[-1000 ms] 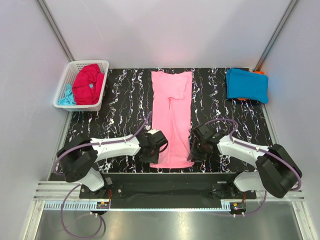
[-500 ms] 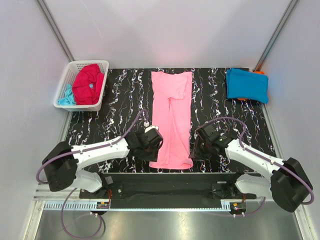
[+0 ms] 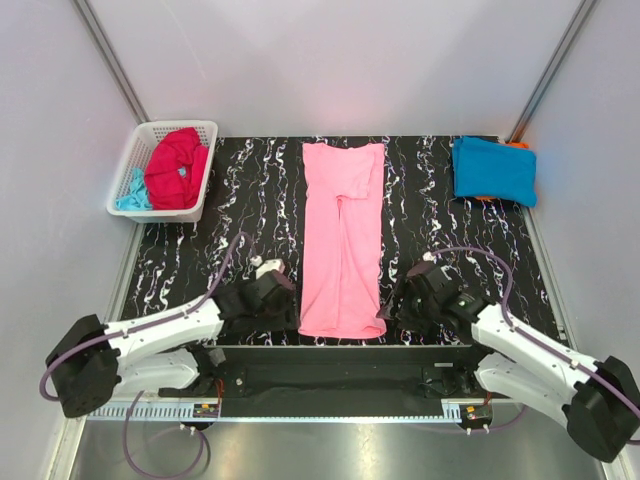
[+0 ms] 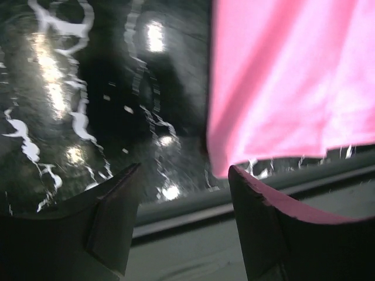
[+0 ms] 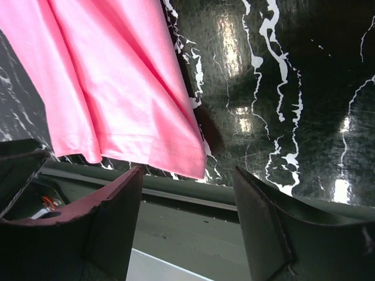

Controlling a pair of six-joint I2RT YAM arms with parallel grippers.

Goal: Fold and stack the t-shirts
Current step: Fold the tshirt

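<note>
— What do the arms look like?
— Long white shells on the left arm (image 3: 165,328) and the right arm (image 3: 522,345), with bulky black joint housings (image 3: 78,365) at the end farthest from each hand.
— And the hands themselves?
— The left hand (image 3: 285,310) and the right hand (image 3: 397,312) are black. Up close, the left fingers (image 4: 114,219) are dark, flat-faced wedges. The right fingers (image 5: 266,225) match them, with a reddish tint along the edges.
— Any cables?
— A purple cable (image 3: 222,265) loops back from behind each hand along its arm.
</note>
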